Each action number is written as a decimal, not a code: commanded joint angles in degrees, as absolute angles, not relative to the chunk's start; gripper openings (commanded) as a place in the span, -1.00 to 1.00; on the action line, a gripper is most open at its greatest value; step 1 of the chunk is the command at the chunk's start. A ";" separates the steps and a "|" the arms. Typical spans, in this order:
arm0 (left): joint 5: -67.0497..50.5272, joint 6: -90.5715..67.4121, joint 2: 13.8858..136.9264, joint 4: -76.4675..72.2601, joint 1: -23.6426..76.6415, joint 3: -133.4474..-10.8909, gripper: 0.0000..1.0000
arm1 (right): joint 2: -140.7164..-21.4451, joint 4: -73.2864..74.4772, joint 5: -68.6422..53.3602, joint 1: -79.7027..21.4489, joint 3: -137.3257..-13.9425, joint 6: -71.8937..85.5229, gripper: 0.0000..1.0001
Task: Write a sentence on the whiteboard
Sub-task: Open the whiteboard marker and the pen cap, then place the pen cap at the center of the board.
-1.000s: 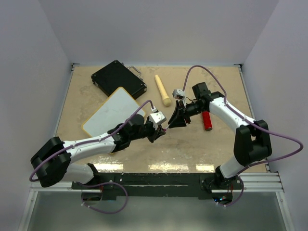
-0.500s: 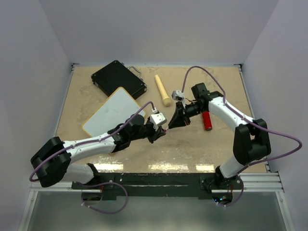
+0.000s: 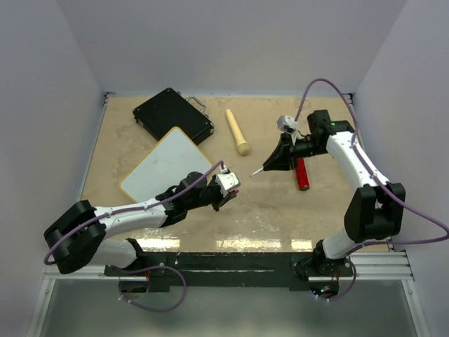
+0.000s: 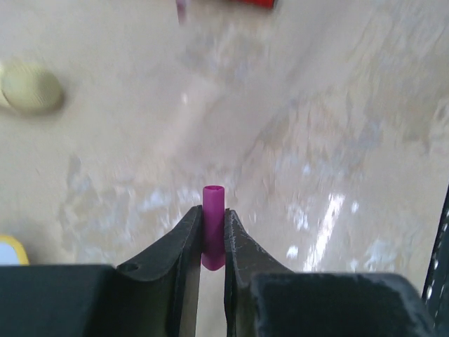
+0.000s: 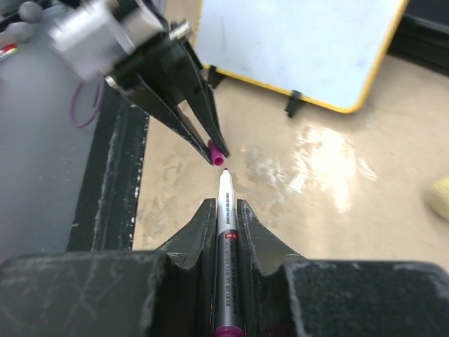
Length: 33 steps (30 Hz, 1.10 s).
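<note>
The whiteboard [image 3: 165, 163] lies at the left, yellow-framed and blank; no sentence shows on it. It also shows in the right wrist view [image 5: 295, 42]. My left gripper [image 3: 229, 195] is shut on a magenta marker cap [image 4: 213, 225], held above the table just right of the board. My right gripper [image 3: 272, 163] is shut on a silver marker [image 5: 226, 239] whose bare magenta tip points at the cap across a small gap. In the right wrist view the left gripper [image 5: 213, 149] and the cap [image 5: 217, 152] sit just ahead of the marker tip.
A black case [image 3: 172, 114] lies behind the board. A wooden cylinder [image 3: 237, 131] lies at the back middle. A red object [image 3: 302, 174] lies beside my right gripper. The black table edge [image 5: 112, 175] runs at the left of the right wrist view.
The grippers were together at the marker; now they are apart. My right gripper has drawn back to the right with the uncapped marker. The cap stays in my left gripper, which moved slightly nearer.
</note>
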State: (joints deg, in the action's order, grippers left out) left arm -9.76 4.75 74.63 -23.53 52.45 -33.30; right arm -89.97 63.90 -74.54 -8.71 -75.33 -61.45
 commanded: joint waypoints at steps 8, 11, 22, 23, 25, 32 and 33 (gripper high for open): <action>-8.18 0.80 79.01 -20.91 51.94 -31.72 -1.00 | -80.87 48.20 -72.87 -4.22 -70.50 -46.26 -1.00; -6.50 -5.17 83.39 -21.62 51.68 -35.58 -1.00 | -78.67 37.90 -69.62 -4.22 -66.28 -34.23 -1.00; 2.20 -17.05 100.02 -17.58 48.96 -49.48 -0.38 | -76.20 30.41 -66.80 -3.16 -62.67 -28.30 -1.00; 1.68 -17.57 100.37 -16.80 48.43 -51.05 -0.33 | -76.11 30.41 -66.80 -2.99 -62.67 -28.30 -1.00; 1.23 -17.67 99.67 -14.77 48.43 -51.94 0.21 | -76.20 30.32 -66.80 -2.90 -62.58 -28.30 -1.00; 2.72 -14.25 86.00 -10.99 48.08 -49.49 0.33 | -76.03 30.59 -67.15 -2.72 -62.58 -28.74 -1.00; 3.25 -13.54 83.78 -9.59 47.99 -48.96 0.34 | -76.11 30.76 -67.06 -2.72 -62.58 -29.00 -1.00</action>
